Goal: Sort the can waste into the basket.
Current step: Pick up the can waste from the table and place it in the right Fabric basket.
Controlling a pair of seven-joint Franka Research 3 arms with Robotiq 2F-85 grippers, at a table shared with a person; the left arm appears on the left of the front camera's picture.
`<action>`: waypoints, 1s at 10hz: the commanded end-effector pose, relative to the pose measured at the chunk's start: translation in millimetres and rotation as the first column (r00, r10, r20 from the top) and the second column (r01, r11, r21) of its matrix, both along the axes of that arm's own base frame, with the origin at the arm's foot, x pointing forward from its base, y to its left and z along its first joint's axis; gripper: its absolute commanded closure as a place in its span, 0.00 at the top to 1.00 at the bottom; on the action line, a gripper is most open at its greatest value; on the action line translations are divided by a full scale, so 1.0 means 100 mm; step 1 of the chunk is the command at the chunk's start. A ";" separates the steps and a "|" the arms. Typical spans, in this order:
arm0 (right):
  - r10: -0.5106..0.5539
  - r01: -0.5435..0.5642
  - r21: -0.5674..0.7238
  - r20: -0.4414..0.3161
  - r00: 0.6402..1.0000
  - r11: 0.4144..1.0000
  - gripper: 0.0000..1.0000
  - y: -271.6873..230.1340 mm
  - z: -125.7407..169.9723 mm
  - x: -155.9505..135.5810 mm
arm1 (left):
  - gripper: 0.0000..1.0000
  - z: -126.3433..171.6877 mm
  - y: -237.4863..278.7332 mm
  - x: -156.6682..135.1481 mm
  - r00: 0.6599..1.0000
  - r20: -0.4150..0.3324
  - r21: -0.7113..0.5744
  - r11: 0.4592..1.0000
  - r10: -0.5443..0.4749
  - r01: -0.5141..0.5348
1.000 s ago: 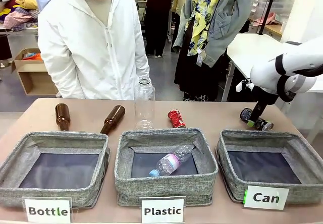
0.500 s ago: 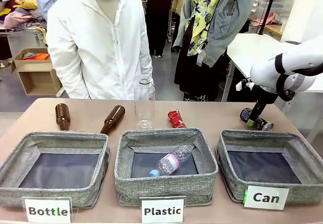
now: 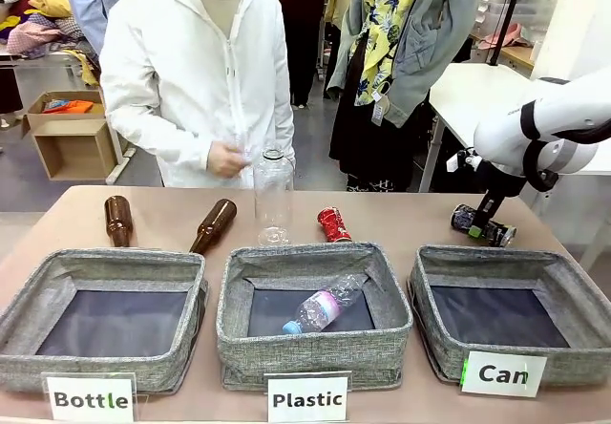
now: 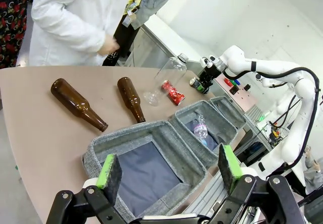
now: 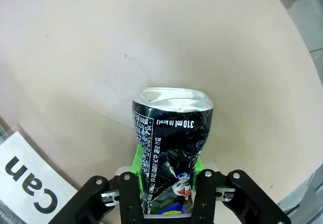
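- The desk (image 3: 410,216) carries three grey baskets in a near row. Bottles and cans lie along its far side, where a person (image 3: 191,71) stands.
- The basket (image 3: 563,365) carded "Can" sits at the near right, with no can in it yet.
- The left end effector (image 4: 169,166) hangs over the near left of the desk, fingers wide apart and holding nothing.
- The right end effector (image 5: 167,166) is at the far right, just beyond that basket's far rim. It is clamped on the black can (image 5: 174,133), gripping the crumpled body, with the silver end pointing left and away.
- The red can (image 3: 333,224) lies on the desk just beyond the middle basket (image 3: 315,348), untouched.
- The step in hand looks like the pickup of the first can, with the grip made. The next move calls for lifting, carrying it nearer over the rim, then letting go above the dark lining.
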State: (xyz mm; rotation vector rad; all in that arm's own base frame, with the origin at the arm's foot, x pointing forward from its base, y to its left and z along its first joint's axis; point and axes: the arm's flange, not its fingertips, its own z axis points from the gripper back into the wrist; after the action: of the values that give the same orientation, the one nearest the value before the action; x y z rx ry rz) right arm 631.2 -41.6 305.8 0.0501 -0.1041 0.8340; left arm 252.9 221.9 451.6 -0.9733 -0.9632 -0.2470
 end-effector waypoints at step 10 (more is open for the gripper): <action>0.066 -0.061 -0.070 0.070 0.995 0.996 0.00 0.43 1.25 -1.14 | 1.00 0.01 0.01 0.01 0.999 0.032 -0.008 1.000 0.000 0.000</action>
State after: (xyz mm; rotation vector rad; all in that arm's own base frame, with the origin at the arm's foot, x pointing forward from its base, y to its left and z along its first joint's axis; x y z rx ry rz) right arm 554.4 -11.0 421.7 -0.0217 -0.1551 0.8512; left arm 252.8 222.0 451.9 -0.9727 -0.9640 -0.2474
